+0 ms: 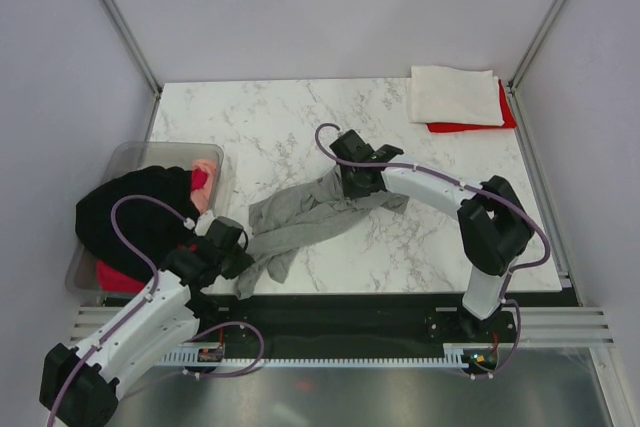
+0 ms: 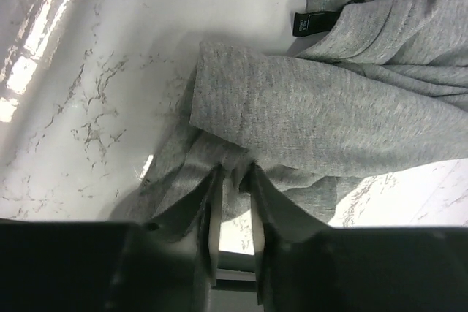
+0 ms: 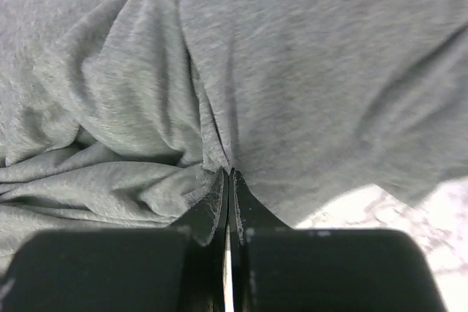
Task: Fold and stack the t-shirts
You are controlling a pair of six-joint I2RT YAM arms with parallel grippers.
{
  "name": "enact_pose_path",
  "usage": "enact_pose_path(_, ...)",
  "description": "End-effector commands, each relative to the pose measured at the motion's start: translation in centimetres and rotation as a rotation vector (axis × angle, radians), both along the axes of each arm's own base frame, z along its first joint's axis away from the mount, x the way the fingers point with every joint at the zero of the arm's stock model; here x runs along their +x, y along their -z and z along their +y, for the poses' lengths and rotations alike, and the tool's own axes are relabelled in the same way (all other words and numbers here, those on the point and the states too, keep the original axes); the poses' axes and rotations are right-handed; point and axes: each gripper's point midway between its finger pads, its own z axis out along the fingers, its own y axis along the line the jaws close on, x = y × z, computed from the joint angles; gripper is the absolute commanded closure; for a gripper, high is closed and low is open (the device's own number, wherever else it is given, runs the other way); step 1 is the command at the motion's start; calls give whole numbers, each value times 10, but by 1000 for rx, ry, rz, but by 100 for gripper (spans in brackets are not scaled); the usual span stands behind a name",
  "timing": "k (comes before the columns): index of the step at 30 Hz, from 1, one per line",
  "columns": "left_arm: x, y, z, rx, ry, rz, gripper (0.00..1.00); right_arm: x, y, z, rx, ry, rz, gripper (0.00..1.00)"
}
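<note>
Clamped tight at the right claw [image 3: 228, 174] on a pinched ridge of the grey t-shirt [image 3: 292, 71], with no gap showing between the jaws. Nearly closed at the left claw [image 2: 234, 173] too, nipping a small fold at the near end of the same shirt, and by the look of the left wrist view biting on very little cloth.

Held, then, at two places: far end near the middle of the marble surface [image 1: 300, 117], near end close to the front edge, just beside the clear tub [image 1: 135, 152]. Slack and twisted in between, lying as a rumpled diagonal band with the black neck label [image 2: 316, 23] showing. Not flat anywhere yet.

Further out, a folded white t-shirt [image 1: 452, 94] on a red t-shirt [image 1: 470, 128] in the far right corner, well apart. A black t-shirt [image 1: 130, 212] heaped over the tub, with pink cloth [image 1: 205, 172] inside it.

Likely to slip from the left claw if drawn apart briskly, given so thin a bite. Also liable to spread crooked — apparently gripped on mid-cloth folds rather than clear corners, so prone to tightening into a rope under tension instead of opening out. Worth watching the front edge as well: easy to drag cloth off the surface there, or to snag the black heap overhanging the tub.
</note>
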Motion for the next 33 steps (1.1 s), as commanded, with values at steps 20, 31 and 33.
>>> enact_pose_path(20, 30, -213, 18, 27, 95, -528, 98, -53, -256, -247, 8, 546, -516, 100)
enact_pose_path(31, 17, -397, 35, 102, 203, -930, 98, -114, -373, -271, 231, 614, -830, 100)
enact_pose_path(33, 12, -426, 35, 94, 219, -993, 98, -135, -399, -278, 283, 620, -913, 100)
